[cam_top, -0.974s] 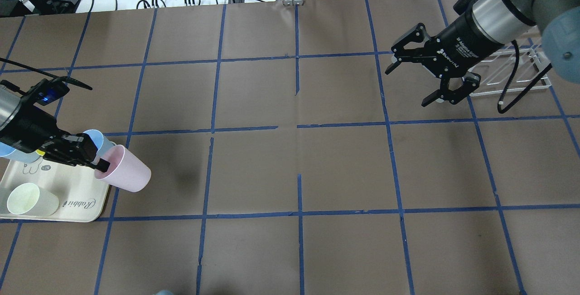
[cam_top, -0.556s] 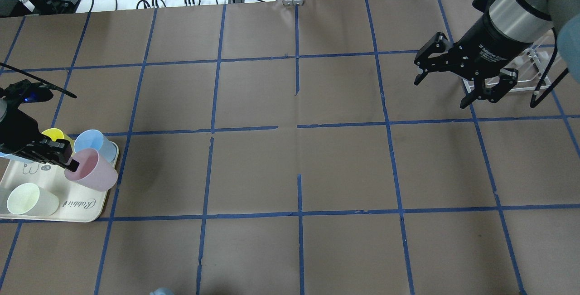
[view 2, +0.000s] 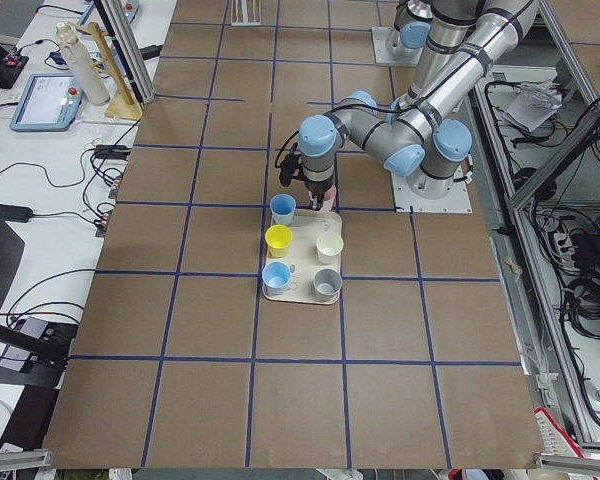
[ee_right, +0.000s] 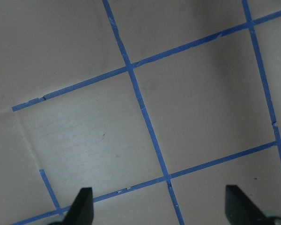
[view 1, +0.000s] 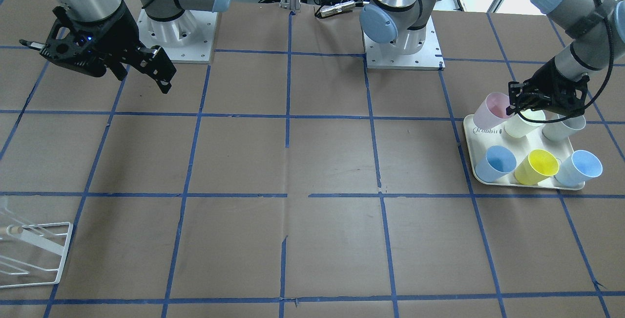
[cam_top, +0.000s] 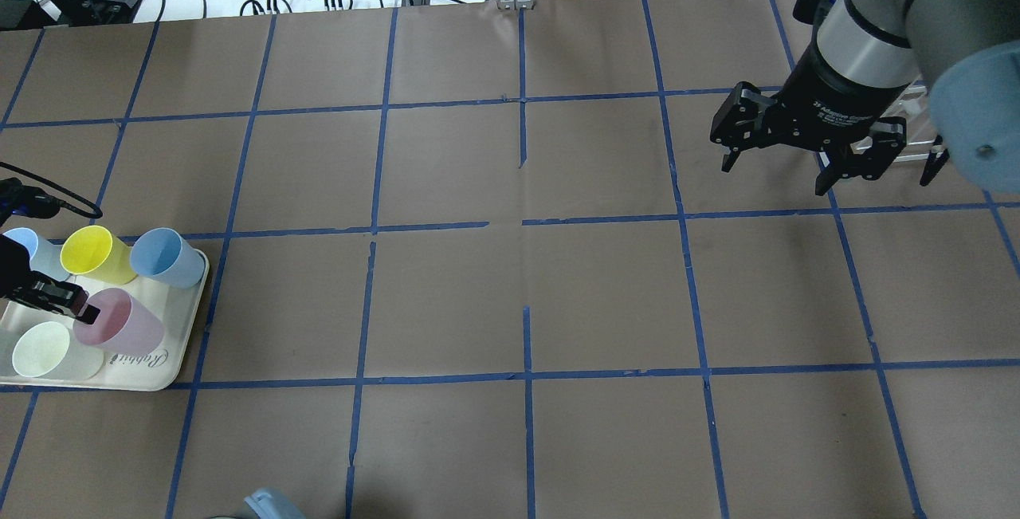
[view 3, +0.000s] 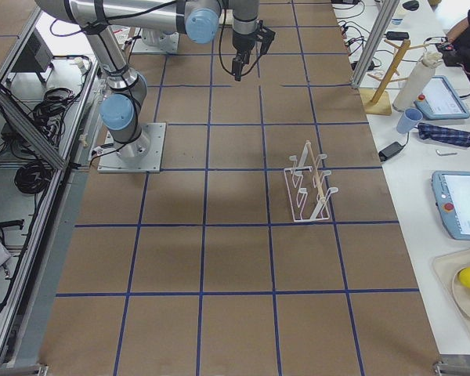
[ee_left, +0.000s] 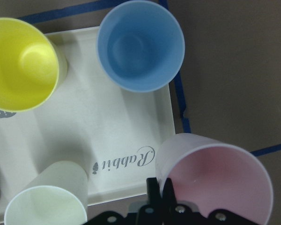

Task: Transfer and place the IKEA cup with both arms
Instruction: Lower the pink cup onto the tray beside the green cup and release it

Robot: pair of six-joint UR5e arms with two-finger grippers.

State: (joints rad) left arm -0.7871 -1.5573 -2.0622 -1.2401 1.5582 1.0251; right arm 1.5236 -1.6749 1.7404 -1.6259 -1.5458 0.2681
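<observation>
So, fingers (ee_left: 154, 190) pinch IKEA cup (ee_left: 215, 178) at tray (ee_left: 107, 122) corner

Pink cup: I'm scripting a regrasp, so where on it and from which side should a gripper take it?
Pinch the pink cup by its rim wall from above, one finger inside and one outside, as the left gripper does. Its mouth faces up, and the smooth, tapered, handleless side might slip in a side grasp.
</observation>
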